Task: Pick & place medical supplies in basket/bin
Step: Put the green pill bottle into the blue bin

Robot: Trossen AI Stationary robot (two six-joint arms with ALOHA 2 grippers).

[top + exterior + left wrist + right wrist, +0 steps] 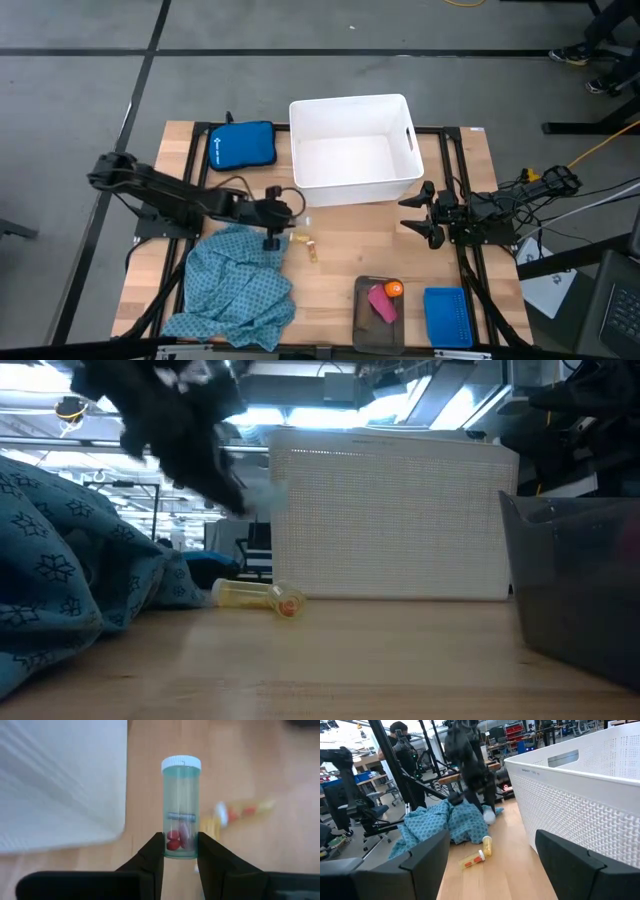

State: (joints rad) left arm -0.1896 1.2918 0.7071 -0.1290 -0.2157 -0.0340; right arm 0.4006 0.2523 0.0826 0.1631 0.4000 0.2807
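The left gripper [181,851] is closed around the lower end of a clear teal-tinted plastic pill vial [181,810], its two dark fingers [152,854] pressing the vial's sides. The vial has a white screw cap, a thin printed band round its middle, and a few round red pills gathered at its bottom between the fingertips. In the high view this gripper [284,212] sits left of centre, just below the lower left corner of the big white rectangular plastic tub [352,190] with handle slots, which fills the upper middle of the frame. In the low view the vial shows only as a pale blur under the dark arm at upper left, raised off the wooden table [330,660].

Two small amber pill bottles [257,596] lie on their sides on the table in front of the tub, touching each other. A large teal-blue cloth with a snowflake print [238,286] is crumpled at the lower left. A flat dark-grey tray [362,322] at lower centre holds a small pink piece [382,304] and a small orange piece [393,289]; a small blue ribbed basket [447,317] stands just right of it. A royal-blue zip pouch [242,145] lies left of the tub.

The right gripper [419,214] waits at centre right, jaws spread wide, holding nothing.
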